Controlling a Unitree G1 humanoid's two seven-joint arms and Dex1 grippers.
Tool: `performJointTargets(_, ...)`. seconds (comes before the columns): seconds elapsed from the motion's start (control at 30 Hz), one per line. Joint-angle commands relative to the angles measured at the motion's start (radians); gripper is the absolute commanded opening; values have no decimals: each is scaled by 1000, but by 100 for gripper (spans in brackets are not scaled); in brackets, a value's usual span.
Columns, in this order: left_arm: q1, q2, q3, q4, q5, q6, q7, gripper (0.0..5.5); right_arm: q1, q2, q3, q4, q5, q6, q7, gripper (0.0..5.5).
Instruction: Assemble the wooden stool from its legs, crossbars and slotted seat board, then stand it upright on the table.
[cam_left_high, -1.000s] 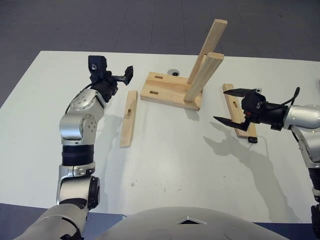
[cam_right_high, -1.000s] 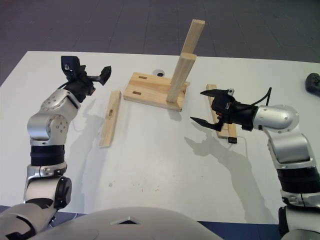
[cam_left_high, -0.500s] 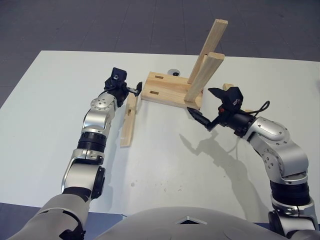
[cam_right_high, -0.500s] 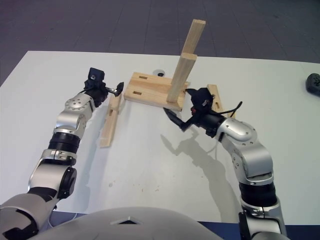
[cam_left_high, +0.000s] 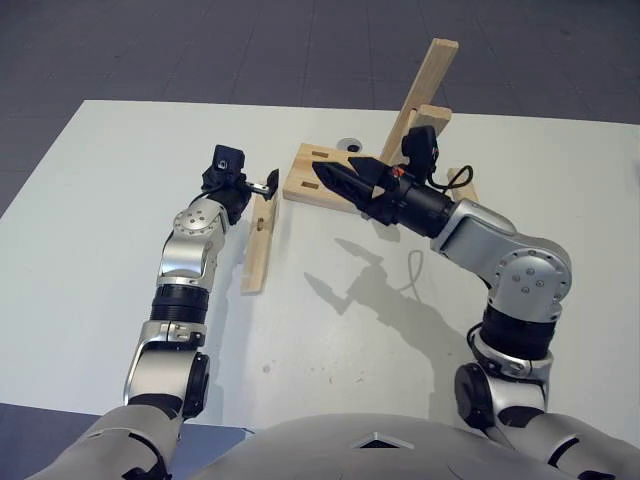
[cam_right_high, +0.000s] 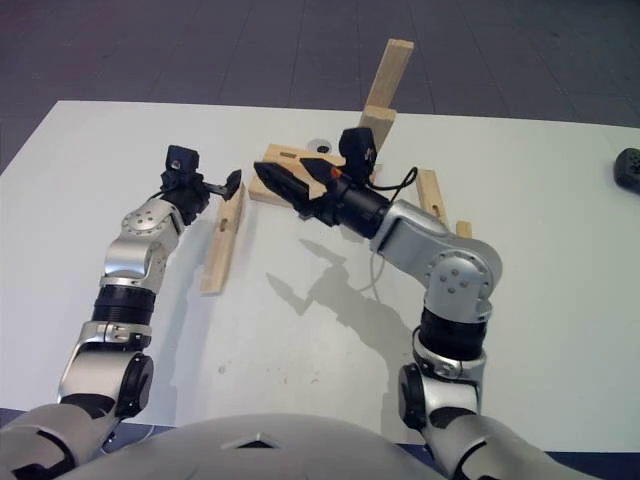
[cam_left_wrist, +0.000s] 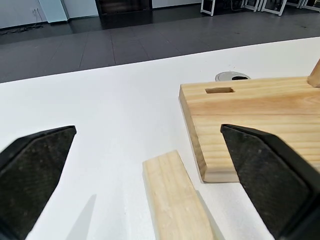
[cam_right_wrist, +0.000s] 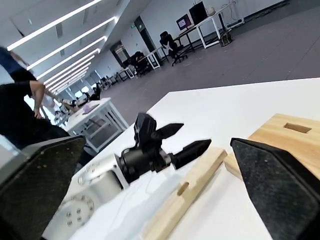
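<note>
The slotted seat board (cam_left_wrist: 260, 107) lies flat near the middle of the worktop's (cam_left_high: 110, 190) far edge. Two legs (cam_left_high: 432, 75) stand leaning from its right end. A loose slotted bar (cam_left_high: 255, 262) lies just beside the board's left end, and another wooden piece (cam_right_high: 431, 190) lies toward the right edge. Your left gripper (cam_left_high: 268, 184) hangs at the loose bar's far end, fingers spread wide and empty. Your right gripper (cam_left_high: 325, 176) hovers over the board, also spread and empty. You seem to be at the pickup step, with the stool part built. Next, you likely need to set the left fingers astride the bar and close squarely.
</note>
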Motion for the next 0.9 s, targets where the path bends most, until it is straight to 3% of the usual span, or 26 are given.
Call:
performJointTargets(0.03, 33, -25, 2, -51, -7, 31, 3, 540, -110, 158, -171, 135, 177, -108, -335, 539)
performJointTargets(0.13, 60, -42, -11, -79, -3, 39, 4, 540, -121, 234, -233, 142, 240, -226, -557, 539)
performJointTargets(0.3, 81, -50, -7, -102, 3, 54, 4, 540, -55, 222, -218, 66, 262, -350, -790, 539)
performJointTargets(0.57, 109, -63, -3, -115, -2, 67, 10, 540, -103, -71, -254, 100, 111, -486, -586, 539)
performJointTargets(0.77, 102, -58, -7, -129, 2, 71, -3, 540, -15, -141, -145, 59, 54, -420, -454, 539)
performJointTargets(0.9, 82, -55, -30, -163, 8, 84, -27, 540, 94, -308, -3, -29, -7, -254, -312, 539)
